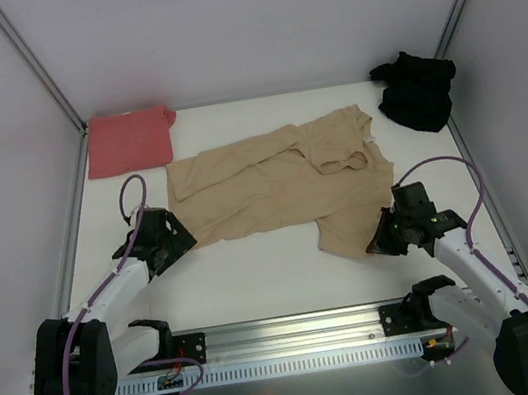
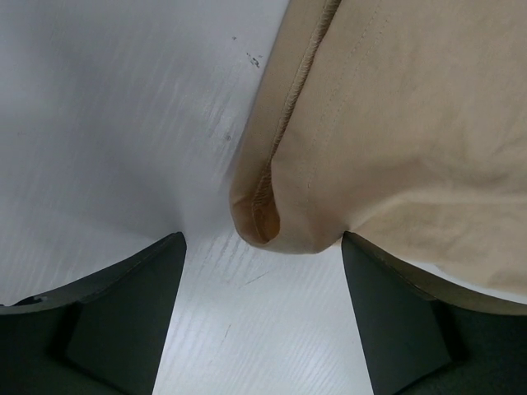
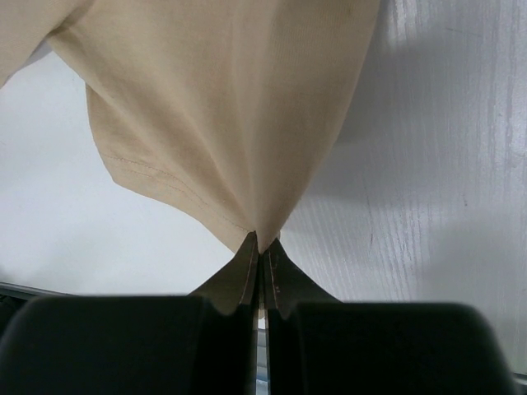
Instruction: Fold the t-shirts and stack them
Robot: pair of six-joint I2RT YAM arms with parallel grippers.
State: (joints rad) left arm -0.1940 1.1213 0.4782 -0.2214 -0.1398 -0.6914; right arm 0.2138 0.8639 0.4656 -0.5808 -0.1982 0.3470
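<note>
The tan-beige t-shirt [image 1: 273, 191] lies spread and rumpled across the middle of the white table. My left gripper [image 1: 178, 240] is open at its near-left corner; in the left wrist view the hemmed corner [image 2: 268, 218] sits between the open fingers [image 2: 123, 313], untouched. My right gripper [image 1: 380, 239] is shut on the shirt's near-right edge; in the right wrist view the cloth [image 3: 230, 107] pulls into a point at the closed fingertips [image 3: 247, 271]. The salmon-red t-shirt [image 1: 130, 140] lies folded at the far left. The black t-shirt [image 1: 417, 91] is bunched at the far right.
Grey walls with metal corner posts [image 1: 37, 63] enclose the table on three sides. A metal rail [image 1: 298, 339] with the arm bases runs along the near edge. Bare white table [image 1: 256, 270] shows between the two grippers.
</note>
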